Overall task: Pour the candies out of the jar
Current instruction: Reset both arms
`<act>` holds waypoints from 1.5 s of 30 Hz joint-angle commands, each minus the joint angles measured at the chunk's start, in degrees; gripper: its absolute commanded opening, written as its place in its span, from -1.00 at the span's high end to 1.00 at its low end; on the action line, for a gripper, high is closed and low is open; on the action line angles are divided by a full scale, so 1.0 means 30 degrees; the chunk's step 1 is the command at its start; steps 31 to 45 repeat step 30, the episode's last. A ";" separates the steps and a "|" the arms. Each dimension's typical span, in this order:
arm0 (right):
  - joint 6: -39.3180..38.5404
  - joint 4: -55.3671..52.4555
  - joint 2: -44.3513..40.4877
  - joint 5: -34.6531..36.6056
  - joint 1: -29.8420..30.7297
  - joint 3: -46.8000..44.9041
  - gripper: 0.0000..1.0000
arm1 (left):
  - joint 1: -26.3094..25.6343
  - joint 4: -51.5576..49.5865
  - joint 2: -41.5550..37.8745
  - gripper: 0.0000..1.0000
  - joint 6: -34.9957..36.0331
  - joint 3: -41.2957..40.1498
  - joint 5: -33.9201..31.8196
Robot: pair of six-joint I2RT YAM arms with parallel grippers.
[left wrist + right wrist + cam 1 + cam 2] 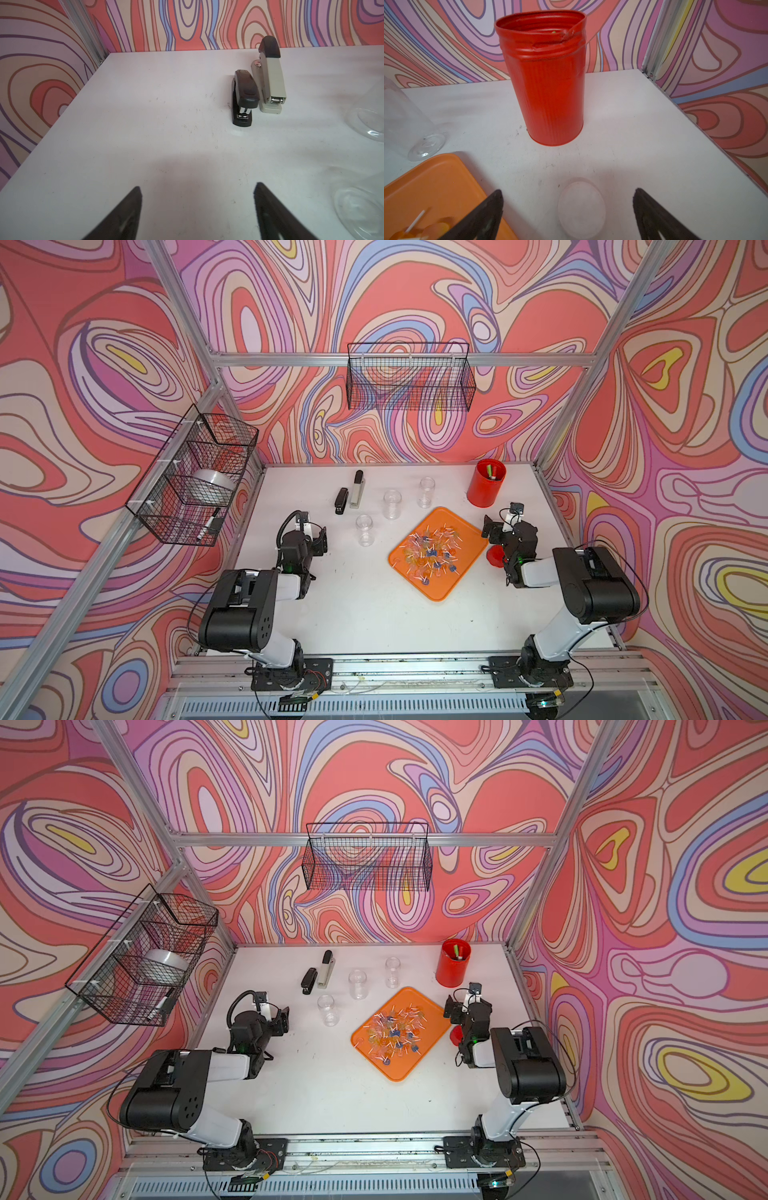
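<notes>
Locate the candies (432,551) first: in both top views they lie heaped in the middle of the orange tray (449,585), sticks pointing all ways. The tray lies flat on the white table (353,605), nearer the right arm.

Note the three clear jars. The near jar (364,529), middle jar (392,504) and far jar (427,492) all stand upright on the table, apart from each other and to the left of the tray. You can see no candy in any of them.

Check the left gripper (197,188). Its fingers are spread with only bare table between them. It hangs near the near jar and touches nothing. Beyond it, the black stapler (245,97) lies just beside the beige stapler (270,83).

Check the right gripper (568,191). Its fingers are spread wide and grip nothing. A pale round disc (581,209) lies on the table between them, clear of both. You cannot tell from its blurred outline what it is.

A small red lid (493,556) sits by the tray's right edge, partly under the right wrist. The red can (550,93) stands upright beyond the right gripper and holds pens (491,472).
</notes>
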 commanded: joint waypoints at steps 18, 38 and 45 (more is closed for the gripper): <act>-0.0139 -0.0036 0.0256 -0.0106 0.0078 0.0212 -0.97 | -0.0042 0.0060 0.0021 -1.00 0.0169 0.0071 -0.0187; -0.0139 -0.0043 0.0247 -0.0105 0.0062 0.0211 -0.97 | -0.0359 0.0150 0.0022 -1.00 0.0342 0.0067 -0.0838; -0.0139 -0.0043 0.0247 -0.0105 0.0062 0.0211 -0.97 | -0.0359 0.0150 0.0022 -1.00 0.0342 0.0067 -0.0838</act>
